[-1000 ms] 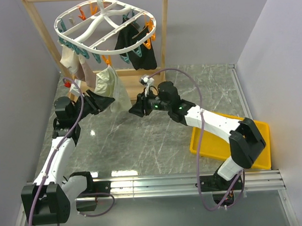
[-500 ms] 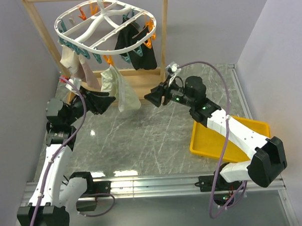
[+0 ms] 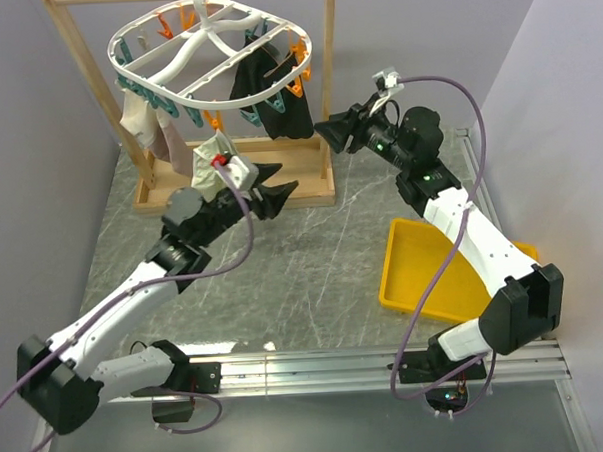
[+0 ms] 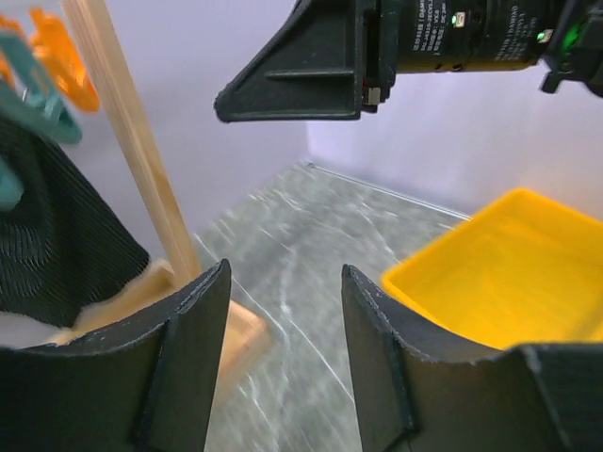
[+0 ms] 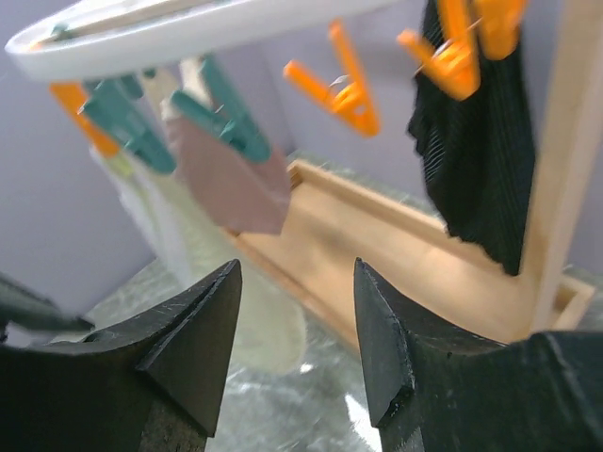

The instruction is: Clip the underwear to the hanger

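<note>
The underwear point(image 3: 209, 152) hangs limp under the near left rim of the hanger point(image 3: 186, 54); where the fabric meets the rim is too small to make out. To its left hangs a beige-pink cloth point(image 3: 140, 121) and to its right a black garment point(image 3: 272, 99), all inside the wooden rack point(image 3: 330, 55) at the far side of the table point(image 3: 313, 256). The left hand point(image 3: 283, 187) hovers just right of the underwear with its fingers spread and nothing between them. The right hand point(image 3: 325, 133), likewise wide and empty, is raised near the rack's right post, far from the yellow tray point(image 3: 424, 281).
</note>
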Controlling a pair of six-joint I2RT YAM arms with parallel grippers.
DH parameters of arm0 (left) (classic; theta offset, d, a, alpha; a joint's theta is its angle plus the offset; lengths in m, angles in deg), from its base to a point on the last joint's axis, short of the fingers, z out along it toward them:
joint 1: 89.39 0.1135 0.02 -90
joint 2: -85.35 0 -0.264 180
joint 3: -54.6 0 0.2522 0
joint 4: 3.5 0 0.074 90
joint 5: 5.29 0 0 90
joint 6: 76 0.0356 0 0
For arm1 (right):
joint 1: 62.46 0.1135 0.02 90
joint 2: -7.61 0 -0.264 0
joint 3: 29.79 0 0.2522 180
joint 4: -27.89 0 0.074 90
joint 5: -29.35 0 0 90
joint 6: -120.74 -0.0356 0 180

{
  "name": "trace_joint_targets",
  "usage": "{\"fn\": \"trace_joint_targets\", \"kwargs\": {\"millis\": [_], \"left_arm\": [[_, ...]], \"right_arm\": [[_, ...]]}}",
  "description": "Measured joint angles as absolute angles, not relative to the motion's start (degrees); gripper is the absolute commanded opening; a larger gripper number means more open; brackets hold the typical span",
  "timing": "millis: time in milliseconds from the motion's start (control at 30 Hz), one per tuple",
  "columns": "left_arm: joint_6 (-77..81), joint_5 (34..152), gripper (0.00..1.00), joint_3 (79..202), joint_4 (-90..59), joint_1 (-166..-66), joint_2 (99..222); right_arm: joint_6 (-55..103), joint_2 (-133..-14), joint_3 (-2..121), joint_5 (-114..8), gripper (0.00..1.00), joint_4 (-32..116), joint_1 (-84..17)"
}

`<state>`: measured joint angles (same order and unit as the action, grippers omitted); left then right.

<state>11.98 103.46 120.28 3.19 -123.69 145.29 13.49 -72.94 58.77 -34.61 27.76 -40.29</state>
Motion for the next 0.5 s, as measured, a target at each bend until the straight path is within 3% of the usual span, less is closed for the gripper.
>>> {"fn": "trace_joint_targets", "kwargs": {"millis": [500], "left_arm": [[16.33, 80.77, 0.67, 125.44, 29.02, -128.22, 166.73]], "right_arm": [[12.22, -74.45, 61.02, -34.81, 0.59, 27.5, -46.15]]}}
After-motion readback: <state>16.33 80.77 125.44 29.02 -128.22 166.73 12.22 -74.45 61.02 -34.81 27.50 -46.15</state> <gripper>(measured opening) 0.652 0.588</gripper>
